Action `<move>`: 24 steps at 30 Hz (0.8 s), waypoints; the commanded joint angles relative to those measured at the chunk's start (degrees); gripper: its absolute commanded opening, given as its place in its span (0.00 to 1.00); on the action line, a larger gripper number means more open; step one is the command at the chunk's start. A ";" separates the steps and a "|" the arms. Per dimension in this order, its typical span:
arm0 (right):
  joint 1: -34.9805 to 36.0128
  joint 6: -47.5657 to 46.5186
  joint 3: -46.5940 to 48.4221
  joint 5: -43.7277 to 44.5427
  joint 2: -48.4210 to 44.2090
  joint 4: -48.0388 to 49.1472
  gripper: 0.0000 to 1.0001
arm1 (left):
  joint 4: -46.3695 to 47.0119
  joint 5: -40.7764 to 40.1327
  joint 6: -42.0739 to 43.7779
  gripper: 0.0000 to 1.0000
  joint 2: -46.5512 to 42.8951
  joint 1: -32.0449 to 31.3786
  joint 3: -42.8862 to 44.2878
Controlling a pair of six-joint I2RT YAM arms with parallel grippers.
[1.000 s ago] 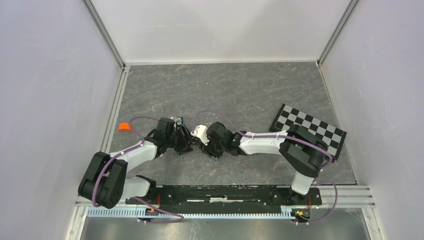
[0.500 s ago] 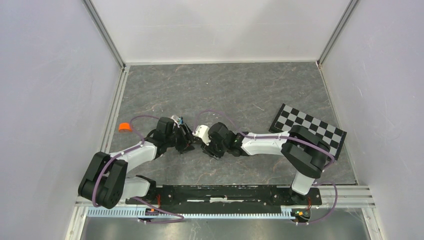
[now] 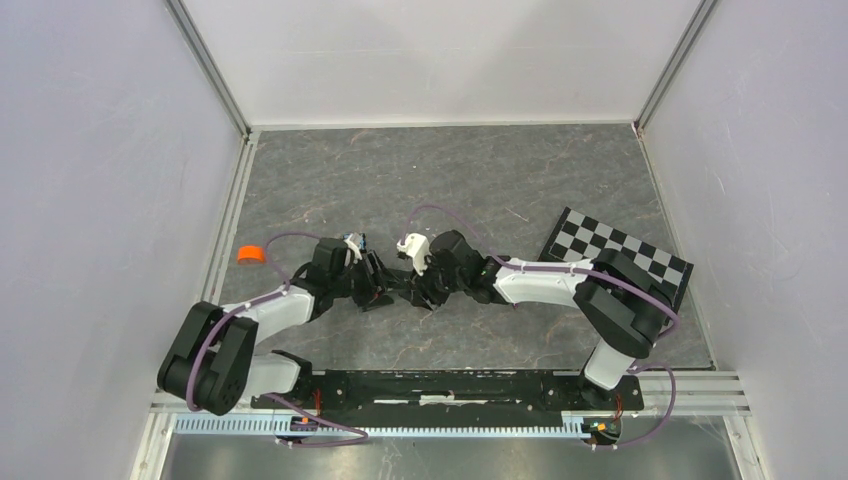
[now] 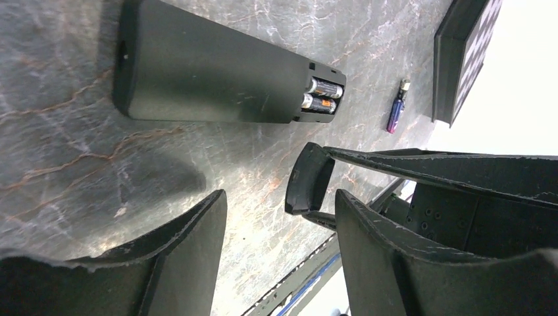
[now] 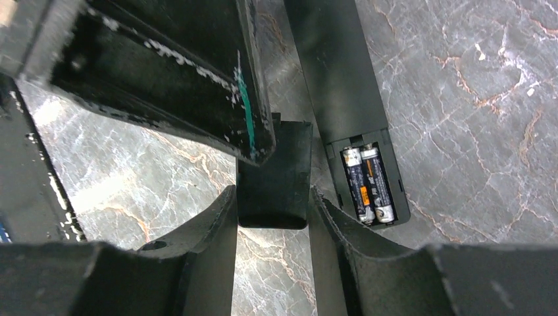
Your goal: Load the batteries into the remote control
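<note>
Sitting side by side in the open compartment at one end of the long black plastic remote control (image 4: 210, 72) are two slim cylindrical batteries (image 5: 365, 184), dark with orange markings and silvery ends, filling both slots. The remote control lies flat, back up, on the grey marble-patterned table (image 4: 66, 164). Just beside the uncovered compartment, the small black rectangular battery cover (image 5: 273, 174) is pinched between the fingers of the right gripper (image 5: 271, 197), off the remote control and tilted clear of the table. The left gripper (image 4: 281, 197) faces it from the other side with its fingers spread and nothing between them; one of those fingers crosses above the battery cover in the right wrist view. Farther out, a lighter (image 4: 396, 112), bluish-purple with a silvery tip, lies on the table near a black-and-white checkerboard panel (image 4: 460, 59). A small orange disc (image 3: 250, 253) sits by the left wall.
</note>
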 commanded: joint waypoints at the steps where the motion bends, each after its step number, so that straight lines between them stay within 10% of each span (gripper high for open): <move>1: -0.29 1.98 0.14 -4.00 -1.41 5.45 0.39 | 6.49 6.03 -0.11 0.66 2.19 0.20 -0.17; 8: -0.46 2.16 0.26 -5.40 -1.14 7.43 0.39 | 7.47 7.63 -2.83 0.49 4.14 0.19 1.06; 14: -0.64 1.41 -0.32 -4.96 -1.63 8.65 0.43 | 5.56 9.44 -3.56 0.04 4.78 0.34 3.07; 24: -0.73 -11.10 -4.19 4.11 -15.35 8.18 0.84 | -13.95 7.92 -4.44 0.02 0.04 2.11 14.76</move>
